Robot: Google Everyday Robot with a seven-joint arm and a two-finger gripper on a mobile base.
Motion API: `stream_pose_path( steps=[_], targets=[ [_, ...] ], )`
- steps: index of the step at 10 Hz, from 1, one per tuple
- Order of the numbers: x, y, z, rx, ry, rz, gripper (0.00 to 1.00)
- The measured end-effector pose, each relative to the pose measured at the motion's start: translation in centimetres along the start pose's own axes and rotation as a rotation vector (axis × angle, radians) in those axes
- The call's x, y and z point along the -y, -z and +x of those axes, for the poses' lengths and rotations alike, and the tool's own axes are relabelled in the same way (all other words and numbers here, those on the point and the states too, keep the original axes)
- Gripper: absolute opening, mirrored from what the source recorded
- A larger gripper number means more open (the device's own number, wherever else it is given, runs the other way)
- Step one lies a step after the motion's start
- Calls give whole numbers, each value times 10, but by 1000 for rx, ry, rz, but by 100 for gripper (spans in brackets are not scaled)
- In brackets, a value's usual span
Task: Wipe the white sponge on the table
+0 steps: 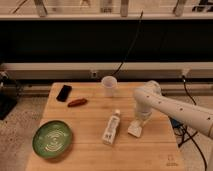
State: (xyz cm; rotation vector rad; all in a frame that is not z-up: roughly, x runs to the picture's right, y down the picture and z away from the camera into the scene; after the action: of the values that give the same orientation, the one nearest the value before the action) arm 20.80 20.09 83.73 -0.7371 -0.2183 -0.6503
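At sponge [134, 131] with my gripper [140, 120], right of bottle [111, 129] on bench [85, 125], for wiping; grip state: can't tell.

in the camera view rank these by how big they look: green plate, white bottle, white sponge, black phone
1. green plate
2. white bottle
3. black phone and white sponge: these look alike. The phone lies farther back and the gripper covers the sponge's far end, so I leave them unranked.
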Motion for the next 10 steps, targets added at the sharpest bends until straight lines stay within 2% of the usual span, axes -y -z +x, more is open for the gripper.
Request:
stream_pose_path(
  steps=[4,10],
  targets=[
    [10,0,-10,5,-9,-5,0],
    [12,1,-8,13,-24,-14,0]
  ],
)
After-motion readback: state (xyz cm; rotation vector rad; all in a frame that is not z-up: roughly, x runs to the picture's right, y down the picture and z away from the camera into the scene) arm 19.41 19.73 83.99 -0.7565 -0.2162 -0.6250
